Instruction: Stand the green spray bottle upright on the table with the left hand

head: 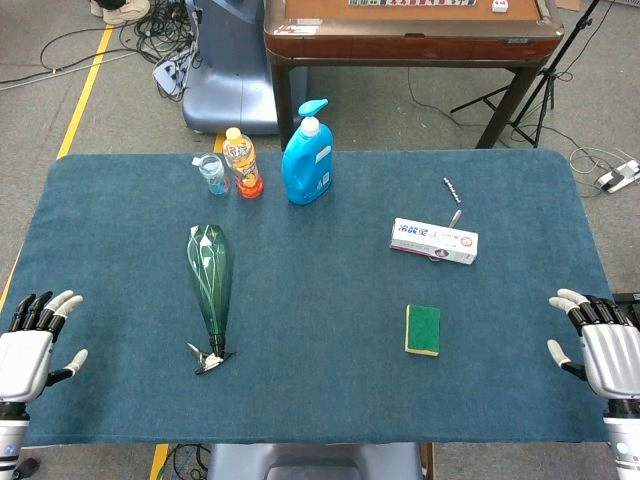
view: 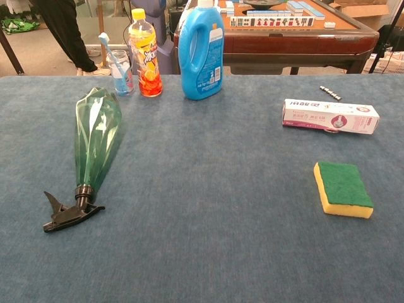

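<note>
Lying on its side on the left part of the blue worktop [head: 300, 400] is one green spray bottle [head: 210, 270], black trigger [view: 68, 213] toward the robot, clear green body narrowing to the nozzle; one blue jug [head: 307, 160], one orange drink bottle [head: 241, 160], one cup [head: 213, 173], one toothpaste box [head: 433, 240], one sponge [head: 422, 330]; left hand [head: 30, 345] and right hand [head: 600, 340] are held above the worktop edges, fingers apart, holding nothing, wrists cut off; chest view shows neither.

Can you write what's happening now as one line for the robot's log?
spray bottle: lying flat, nozzle toward robot | left hand: open, apart from bottle | right hand: open | step: not begun
</note>
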`<action>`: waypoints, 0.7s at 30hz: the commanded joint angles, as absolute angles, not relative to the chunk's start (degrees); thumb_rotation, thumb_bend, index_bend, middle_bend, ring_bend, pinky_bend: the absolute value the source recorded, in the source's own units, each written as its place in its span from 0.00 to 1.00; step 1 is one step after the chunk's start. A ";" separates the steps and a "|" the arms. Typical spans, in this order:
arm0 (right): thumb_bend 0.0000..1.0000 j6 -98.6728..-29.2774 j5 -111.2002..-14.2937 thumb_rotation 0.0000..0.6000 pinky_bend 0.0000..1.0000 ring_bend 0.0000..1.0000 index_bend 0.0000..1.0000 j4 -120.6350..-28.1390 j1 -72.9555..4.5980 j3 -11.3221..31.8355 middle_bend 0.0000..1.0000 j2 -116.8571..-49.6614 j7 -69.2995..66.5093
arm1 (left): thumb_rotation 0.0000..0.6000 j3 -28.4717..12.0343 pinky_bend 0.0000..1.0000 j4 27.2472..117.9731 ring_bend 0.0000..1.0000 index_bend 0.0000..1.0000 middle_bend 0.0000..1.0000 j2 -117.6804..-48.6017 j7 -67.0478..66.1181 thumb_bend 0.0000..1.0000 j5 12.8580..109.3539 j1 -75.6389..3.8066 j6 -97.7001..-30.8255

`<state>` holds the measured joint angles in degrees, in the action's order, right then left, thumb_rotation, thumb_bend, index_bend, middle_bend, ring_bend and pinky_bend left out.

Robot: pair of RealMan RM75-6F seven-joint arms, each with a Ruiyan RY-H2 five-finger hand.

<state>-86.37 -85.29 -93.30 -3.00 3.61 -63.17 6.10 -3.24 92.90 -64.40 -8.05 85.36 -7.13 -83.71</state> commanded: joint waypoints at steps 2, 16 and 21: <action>0.26 -86.23 -85.30 1.00 0.22 0.19 0.29 -93.27 -2.96 3.52 0.24 -63.13 5.97 | 1.00 -3.25 0.00 93.20 0.07 0.15 0.13 -64.70 -8.38 0.27 85.68 -7.04 -84.34; 0.27 -87.97 -86.50 1.00 0.22 0.19 0.29 -93.46 -2.66 4.00 0.24 -62.76 5.59 | 1.00 -3.02 0.00 92.83 0.07 0.15 0.13 -63.62 -6.49 0.27 87.30 -7.82 -84.03; 0.27 -88.30 -86.73 1.00 0.22 0.19 0.29 -93.90 -2.72 4.23 0.24 -62.70 5.94 | 1.00 -3.20 0.00 92.90 0.07 0.15 0.13 -62.75 -6.25 0.27 88.82 -8.74 -83.94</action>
<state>-88.30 -86.73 -93.91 -2.71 4.23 -62.70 5.94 -3.16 92.87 -62.83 -6.28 88.74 -8.66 -83.98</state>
